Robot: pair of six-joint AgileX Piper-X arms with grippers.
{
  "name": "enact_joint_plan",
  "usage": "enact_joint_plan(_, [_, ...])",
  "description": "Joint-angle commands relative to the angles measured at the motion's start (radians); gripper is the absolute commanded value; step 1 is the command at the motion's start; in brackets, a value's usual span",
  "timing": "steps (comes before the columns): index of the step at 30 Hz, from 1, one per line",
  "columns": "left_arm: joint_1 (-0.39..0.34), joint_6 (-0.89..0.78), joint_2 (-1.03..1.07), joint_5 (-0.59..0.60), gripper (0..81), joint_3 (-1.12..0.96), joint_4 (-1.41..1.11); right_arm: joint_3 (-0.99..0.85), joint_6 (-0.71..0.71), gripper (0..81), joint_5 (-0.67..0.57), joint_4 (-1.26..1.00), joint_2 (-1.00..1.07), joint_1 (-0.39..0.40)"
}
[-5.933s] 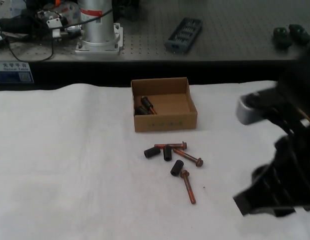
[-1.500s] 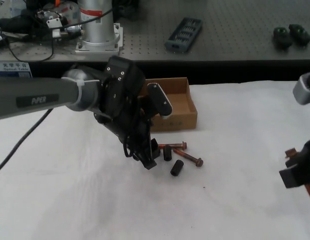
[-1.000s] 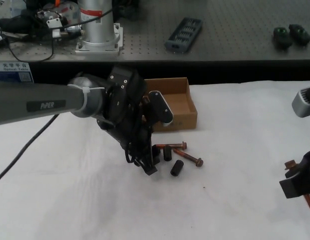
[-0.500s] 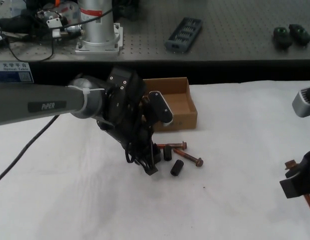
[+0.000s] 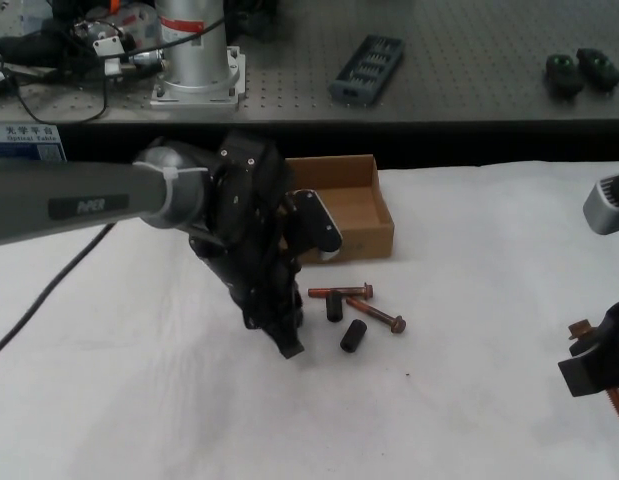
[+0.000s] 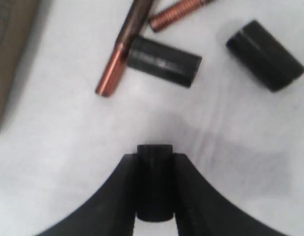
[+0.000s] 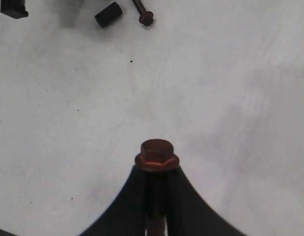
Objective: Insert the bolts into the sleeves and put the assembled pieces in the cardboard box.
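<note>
My left gripper (image 5: 286, 345) hangs just above the white cloth, left of the loose parts, shut on a black sleeve (image 6: 154, 183). Two more black sleeves (image 5: 334, 307) (image 5: 353, 335) and two copper bolts (image 5: 341, 292) (image 5: 377, 316) lie on the cloth in front of the cardboard box (image 5: 361, 244). The left wrist view shows these sleeves (image 6: 164, 61) (image 6: 264, 46) and a bolt (image 6: 123, 56) beyond my fingers. My right gripper (image 5: 592, 368) sits at the right edge, shut on a copper bolt (image 7: 156, 155) with its hex head pointing outward.
The left arm (image 5: 79, 205) crosses the cloth from the left and covers the box's left part. Behind the cloth, a dark perforated bench carries a metal post base (image 5: 196, 70), a black tray (image 5: 367, 66) and cables. Open cloth lies between the two grippers.
My left gripper closed on the leftmost sleeve and has lifted it slightly back and left, off the cloth. My right gripper has picked up the bolt.
</note>
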Motion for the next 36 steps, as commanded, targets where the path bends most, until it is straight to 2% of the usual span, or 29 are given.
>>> enact_joint_plan(1, [-0.001, 0.004, -0.092, -0.066, 0.6, -0.001, 0.103, -0.003, -0.009, 2.8, -0.011, -0.008, -0.011, -0.009])
enact_joint_plan(8, [-0.001, -0.069, -0.259, -0.047, 0.6, 0.001, 0.237, -0.003, -0.053, 2.8, -0.024, -0.03, -0.011, -0.007])
enact_joint_plan(12, [0.006, -0.15, -0.358, 0.1, 0.6, 0.042, 0.301, -0.003, -0.048, 2.8, -0.119, -0.112, -0.011, -0.004])
enact_joint_plan(19, [0.006, -0.235, -0.592, 0.23, 0.6, 0.322, 0.285, -0.003, 0.08, 2.8, -0.252, -0.292, 0.011, -0.004])
enact_joint_plan(23, [0.006, -0.401, -0.768, 0.327, 0.6, 0.518, 0.152, -0.003, 0.18, 2.8, -0.374, -0.414, 0.064, -0.004])
enact_joint_plan(28, [0.006, -0.685, -0.98, 0.476, 0.6, 0.713, -0.11, -0.003, 0.336, 2.8, -0.539, -0.618, 0.151, -0.004])
enact_joint_plan(32, [0.006, -0.861, -1.107, 0.502, 0.6, 0.816, -0.302, -0.003, 0.507, 2.8, -0.655, -0.854, 0.215, 0.008])
enact_joint_plan(36, [0.006, -0.995, -1.178, 0.502, 0.6, 0.887, -0.469, -0.003, 0.646, 2.8, -0.677, -1.054, 0.265, 0.063])
